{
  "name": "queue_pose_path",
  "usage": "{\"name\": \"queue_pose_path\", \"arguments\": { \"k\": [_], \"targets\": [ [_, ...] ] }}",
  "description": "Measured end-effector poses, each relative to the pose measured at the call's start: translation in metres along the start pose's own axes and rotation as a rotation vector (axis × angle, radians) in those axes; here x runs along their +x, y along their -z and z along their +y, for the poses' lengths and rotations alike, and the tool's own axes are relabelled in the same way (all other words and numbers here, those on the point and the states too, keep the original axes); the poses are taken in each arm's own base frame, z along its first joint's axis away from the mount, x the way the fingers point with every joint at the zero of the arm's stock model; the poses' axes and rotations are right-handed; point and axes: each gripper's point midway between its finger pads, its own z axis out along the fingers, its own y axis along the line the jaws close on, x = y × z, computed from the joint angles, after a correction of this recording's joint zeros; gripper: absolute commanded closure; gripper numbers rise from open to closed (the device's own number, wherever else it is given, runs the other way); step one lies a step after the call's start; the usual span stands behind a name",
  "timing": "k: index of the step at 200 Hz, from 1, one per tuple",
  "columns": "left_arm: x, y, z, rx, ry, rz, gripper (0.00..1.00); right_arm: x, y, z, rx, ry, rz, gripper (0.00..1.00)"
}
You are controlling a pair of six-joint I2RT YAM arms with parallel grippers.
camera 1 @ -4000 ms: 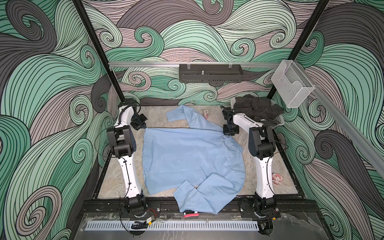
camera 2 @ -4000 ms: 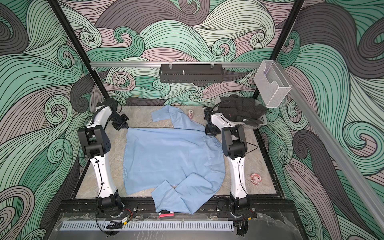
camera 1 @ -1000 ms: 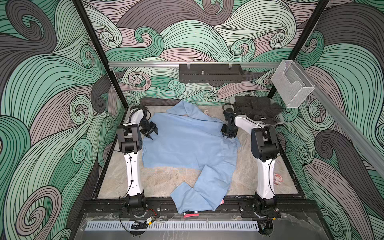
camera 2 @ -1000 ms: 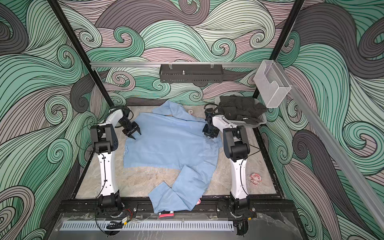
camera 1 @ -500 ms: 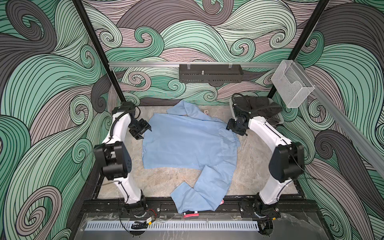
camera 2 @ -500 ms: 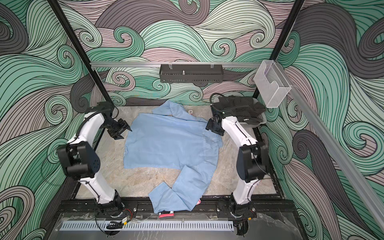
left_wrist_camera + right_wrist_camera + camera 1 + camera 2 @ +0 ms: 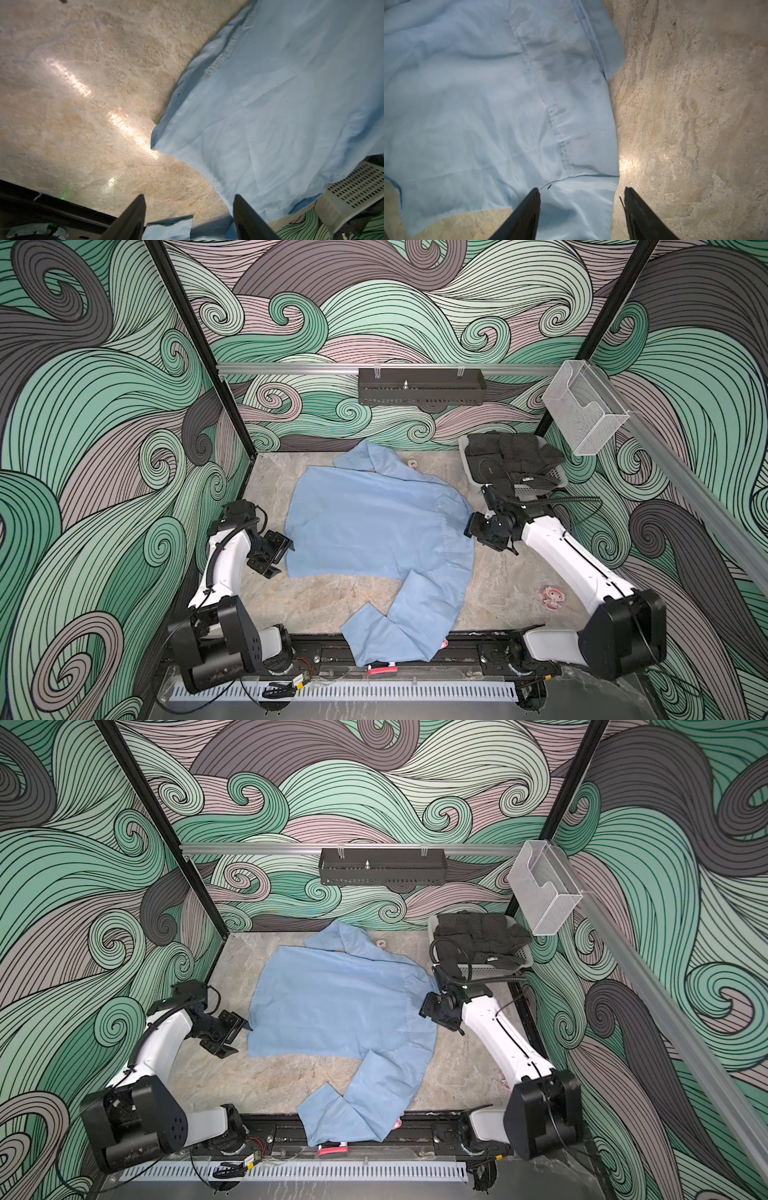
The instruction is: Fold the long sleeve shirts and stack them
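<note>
Light-blue shirt (image 7: pixel 374 522) is lying flat, both jaws gaping empty; I'm worrying its sleeve (image 7: pixel 407 614), overhanging the counter (image 7: pixel 324 605), might snag.

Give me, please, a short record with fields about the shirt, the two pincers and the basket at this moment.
light-blue shirt: spread flat on the table, one sleeve trailing over the near edge
left pincer: open, empty, beside the shirt's left edge
right pincer: open, empty, over the shirt's right edge
basket: far right corner, holding dark clothes
</note>
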Motion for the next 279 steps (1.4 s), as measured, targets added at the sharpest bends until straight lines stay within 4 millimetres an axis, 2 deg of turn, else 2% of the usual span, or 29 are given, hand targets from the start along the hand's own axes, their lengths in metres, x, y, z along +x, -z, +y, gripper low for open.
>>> {"name": "queue_pose_path", "arguments": {
  "k": [19, 48, 71, 106, 140, 192, 214, 233, 252, 279],
  "targets": [
    [0.0, -0.015, 0.006, 0.006, 0.054, 0.012, 0.35, 0.014, 0.001, -0.002, -0.018, 0.001, 0.016, 0.35],
    [0.008, -0.051, 0.018, 0.008, 0.148, 0.082, 0.35, 0.03, -0.008, -0.009, -0.015, -0.005, 0.063, 0.35],
    [0.016, -0.066, 0.028, 0.004, 0.199, 0.106, 0.35, 0.037, -0.009, -0.011, -0.024, -0.008, 0.078, 0.35],
    [0.004, -0.068, 0.021, 0.037, 0.211, 0.058, 0.37, 0.04, -0.005, -0.009, -0.048, -0.008, 0.08, 0.35],
    [-0.006, -0.075, 0.022, 0.051, 0.235, 0.001, 0.52, 0.044, -0.005, -0.01, -0.055, -0.012, 0.086, 0.35],
    [-0.01, -0.081, 0.026, 0.051, 0.261, -0.016, 1.0, 0.05, 0.007, -0.007, -0.096, -0.047, 0.088, 0.33],
    [-0.009, -0.077, 0.026, 0.063, 0.248, -0.026, 1.0, 0.059, 0.012, -0.009, -0.113, -0.082, 0.103, 0.31],
    [-0.008, -0.068, 0.023, 0.09, 0.231, -0.048, 1.0, 0.076, 0.012, -0.018, -0.117, -0.129, 0.133, 0.31],
    [-0.007, -0.06, 0.022, 0.108, 0.214, -0.064, 1.0, 0.099, 0.005, -0.03, -0.105, -0.184, 0.185, 0.32],
    [-0.005, -0.061, 0.024, 0.107, 0.207, -0.056, 1.0, 0.129, -0.008, -0.043, -0.081, -0.244, 0.267, 0.33]
  ]
}}
